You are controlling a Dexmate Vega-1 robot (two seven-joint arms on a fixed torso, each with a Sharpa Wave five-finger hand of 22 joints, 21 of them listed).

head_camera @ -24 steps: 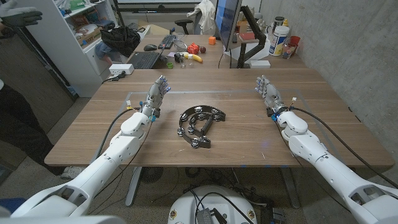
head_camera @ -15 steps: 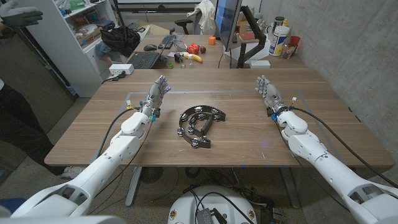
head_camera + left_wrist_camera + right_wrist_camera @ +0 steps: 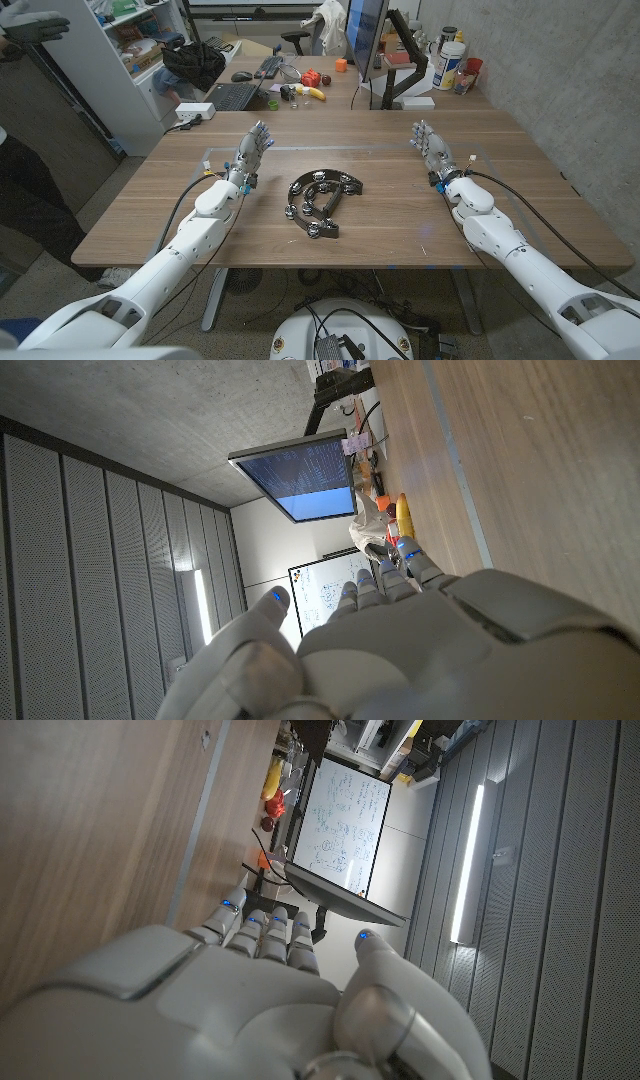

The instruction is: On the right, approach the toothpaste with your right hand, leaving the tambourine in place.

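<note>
The right hand (image 3: 432, 150) stands at the table's (image 3: 400, 215) right side, fingers straight and apart, holding nothing. No toothpaste can be made out on the table. The tambourine (image 3: 320, 200) lies mid-table, between the right hand and the equally open, empty left hand (image 3: 252, 152).

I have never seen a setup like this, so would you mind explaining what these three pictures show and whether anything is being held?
This is a two-armed robot at a wooden table. The head view looks down from its head: the left hand and right hand both are above the table, fingers apart, holding nothing. Between them lies a black tambourine, touched by neither. I see no toothpaste on the table. The other two pictures come from cameras on the wrists, looking along the palm of each hand; they are turned, so the room behind, with a monitor, looks tilted.
</note>
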